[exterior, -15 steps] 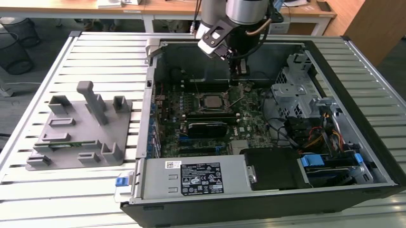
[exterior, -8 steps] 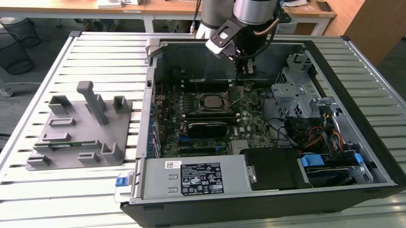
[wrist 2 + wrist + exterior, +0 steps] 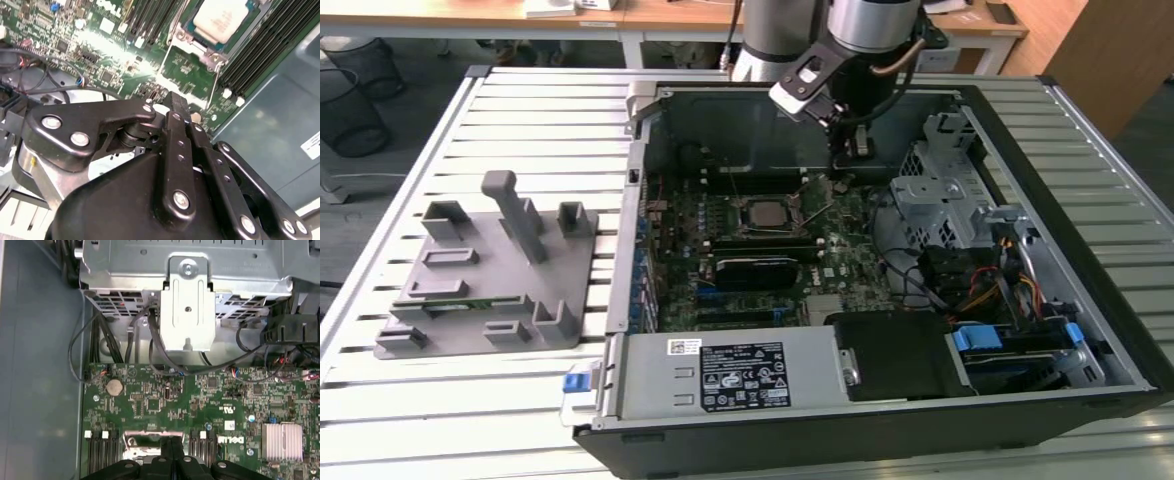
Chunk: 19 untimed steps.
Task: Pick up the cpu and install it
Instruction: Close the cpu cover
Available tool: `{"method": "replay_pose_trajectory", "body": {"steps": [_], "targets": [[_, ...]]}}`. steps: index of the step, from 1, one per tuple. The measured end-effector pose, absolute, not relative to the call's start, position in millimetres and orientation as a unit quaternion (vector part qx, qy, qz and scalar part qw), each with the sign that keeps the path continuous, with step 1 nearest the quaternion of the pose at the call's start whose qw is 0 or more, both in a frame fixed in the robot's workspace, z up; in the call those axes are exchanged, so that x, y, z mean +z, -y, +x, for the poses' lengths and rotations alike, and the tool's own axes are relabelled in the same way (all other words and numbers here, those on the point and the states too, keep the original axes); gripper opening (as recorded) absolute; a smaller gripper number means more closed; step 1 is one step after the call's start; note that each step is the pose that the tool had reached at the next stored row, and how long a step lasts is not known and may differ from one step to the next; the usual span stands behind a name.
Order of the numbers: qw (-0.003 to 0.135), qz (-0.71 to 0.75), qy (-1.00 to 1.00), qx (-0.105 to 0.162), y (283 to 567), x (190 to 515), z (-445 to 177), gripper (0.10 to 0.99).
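**Hand.** The hand [image 3: 843, 172] hangs inside the open computer case [image 3: 640, 130], which stands on the slatted table [image 3: 520, 110]. It is low over the motherboard [image 3: 854, 255], towards the case's far wall. In both wrist views its fingers [image 3: 177, 115] are pressed together with nothing between them.

**Task item.** The cpu [image 3: 766, 213] lies silver face up in the socket [image 3: 735, 215] near the middle of the board. It is apart from the hand. Whether the socket is clamped down cannot be told.

**Risks, as judged.**
- The fingertips ride close to the board, between the memory slots [image 3: 260, 55] and the metal drive cage [image 3: 934, 190]. A careless sideways or downward move could strike components.
- Loose cables [image 3: 150, 347] run beside the cage and could snag the hand.
- If the chip is not sitting flat, any pressing could damage the contacts beneath it.
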<state>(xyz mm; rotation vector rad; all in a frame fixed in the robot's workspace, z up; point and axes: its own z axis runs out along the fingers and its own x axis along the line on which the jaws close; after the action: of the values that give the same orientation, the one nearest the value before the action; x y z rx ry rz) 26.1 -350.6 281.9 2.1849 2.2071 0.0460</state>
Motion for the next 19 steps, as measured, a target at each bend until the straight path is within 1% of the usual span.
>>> {"method": "replay_pose_trajectory", "body": {"steps": [7,19], "targets": [[0.017,0.703,-0.711,0.014,347.9,279.3,43.9,0.106],[0.015,0.703,-0.711,0.012,342.5,264.3,48.6,0.106]]}}
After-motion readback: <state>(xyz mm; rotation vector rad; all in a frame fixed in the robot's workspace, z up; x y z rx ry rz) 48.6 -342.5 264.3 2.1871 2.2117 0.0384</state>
